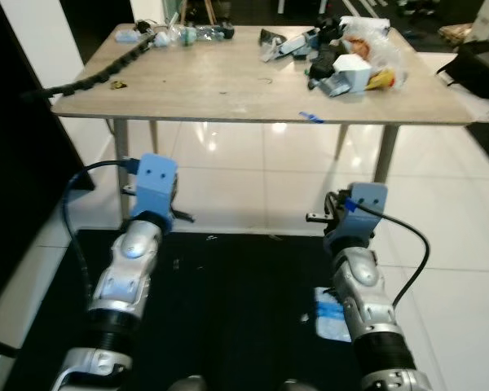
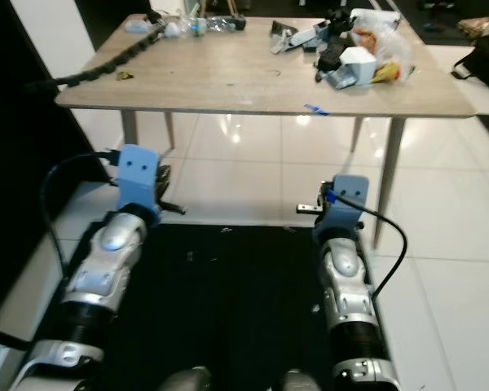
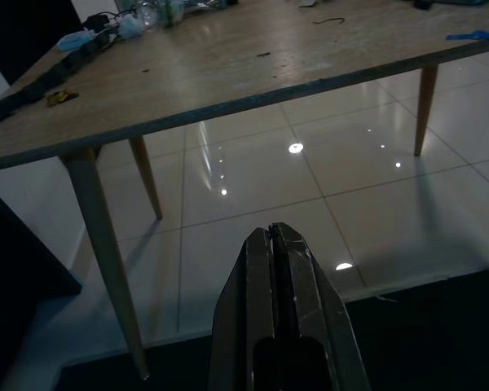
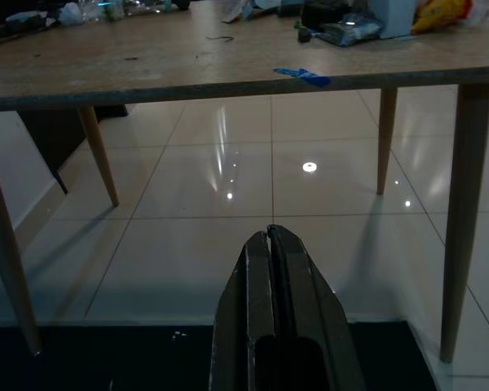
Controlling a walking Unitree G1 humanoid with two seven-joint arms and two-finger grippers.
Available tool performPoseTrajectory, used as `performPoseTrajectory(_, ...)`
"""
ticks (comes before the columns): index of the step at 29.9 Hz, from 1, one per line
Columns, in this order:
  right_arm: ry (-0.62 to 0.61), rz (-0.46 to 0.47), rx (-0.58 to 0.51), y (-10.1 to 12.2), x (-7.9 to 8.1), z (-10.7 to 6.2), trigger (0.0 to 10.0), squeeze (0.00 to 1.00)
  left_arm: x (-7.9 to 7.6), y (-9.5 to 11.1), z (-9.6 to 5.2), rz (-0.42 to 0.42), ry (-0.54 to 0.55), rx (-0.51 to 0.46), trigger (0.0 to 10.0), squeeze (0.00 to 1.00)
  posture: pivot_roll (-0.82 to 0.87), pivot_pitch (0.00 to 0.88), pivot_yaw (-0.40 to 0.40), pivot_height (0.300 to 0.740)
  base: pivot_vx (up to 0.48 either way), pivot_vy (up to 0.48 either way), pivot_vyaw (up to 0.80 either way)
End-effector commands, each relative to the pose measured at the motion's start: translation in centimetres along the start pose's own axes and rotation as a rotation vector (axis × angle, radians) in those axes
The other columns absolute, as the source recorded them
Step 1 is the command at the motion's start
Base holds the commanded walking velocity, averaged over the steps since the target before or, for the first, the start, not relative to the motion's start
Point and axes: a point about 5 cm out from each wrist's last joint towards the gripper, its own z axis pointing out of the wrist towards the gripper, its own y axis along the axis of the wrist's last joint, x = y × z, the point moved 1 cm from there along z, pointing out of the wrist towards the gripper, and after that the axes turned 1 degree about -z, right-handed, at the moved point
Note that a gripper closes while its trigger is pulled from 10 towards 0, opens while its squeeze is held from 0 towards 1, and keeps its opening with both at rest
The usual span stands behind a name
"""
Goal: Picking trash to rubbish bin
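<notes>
A heap of trash [image 1: 350,61], with wrappers, a white box and plastic bags, lies at the far right of the wooden table [image 1: 228,94]. Empty bottles and wrappers [image 1: 179,34] sit at its far left corner. A blue scrap [image 1: 311,116] rests on the table's front edge. A white and blue packet [image 1: 330,314] lies on the black mat [image 1: 228,301] beside my right arm. Both arms are held low in front of the table. My left gripper [image 3: 270,234] is shut and holds nothing. My right gripper [image 4: 270,235] is likewise shut on nothing.
A black cable chain [image 1: 106,69] runs across the table's left side and hangs off it. A dark panel [image 1: 16,163] stands at the left. A black bag [image 1: 481,65] sits at the far right. Glossy white tiles [image 1: 253,175] lie under the table between its legs.
</notes>
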Motion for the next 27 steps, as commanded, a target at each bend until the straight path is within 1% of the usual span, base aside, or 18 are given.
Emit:
performPoseTrajectory(1, -0.029, 0.004, -0.032, 0.7, -0.8, 0.1, 10.0, 0.0, -0.2, 0.3, 0.1, -0.013, -0.008, -0.005, 10.0, 0.0, -0.01, 0.047, 0.046, 0.74, 0.274, 0.0, 0.0)
performPoseTrajectory(6, -0.041, 0.015, -0.035, 0.8, -1.1, 0.1, 10.0, 0.0, -0.4, 0.4, 0.1, -0.018, -0.014, -0.006, 10.0, 0.0, -0.02, 0.05, 0.049, 0.74, 0.274, 0.0, 0.0)
performPoseTrajectory(15, -0.043, 0.025, -0.037, 0.9, -0.9, 0.2, 10.0, 0.0, -0.3, 0.5, 0.2, -0.016, -0.012, -0.007, 10.0, 0.0, -0.01, 0.058, 0.051, 0.74, 0.275, 0.0, 0.0)
performPoseTrajectory(21, -0.058, 0.032, -0.04, 1.2, -1.2, 0.3, 10.0, 0.0, -0.6, 0.7, 0.3, -0.019, -0.027, -0.011, 10.0, 0.0, -0.02, 0.063, 0.053, 0.74, 0.274, 0.0, 0.0)
performPoseTrajectory(26, -0.075, 0.025, -0.04, 1.3, -1.9, 0.2, 10.0, 0.0, -0.8, 0.7, 0.2, -0.018, -0.032, -0.011, 10.0, 0.0, -0.02, 0.068, 0.053, 0.74, 0.275, 0.0, -0.77)
performPoseTrajectory(27, -0.074, 0.018, -0.046, 1.4, -2.0, 0.2, 10.0, 0.0, -0.8, 0.7, 0.2, -0.019, -0.031, -0.01, 10.0, 0.0, -0.02, 0.069, 0.053, 0.74, 0.274, 0.0, 0.0)
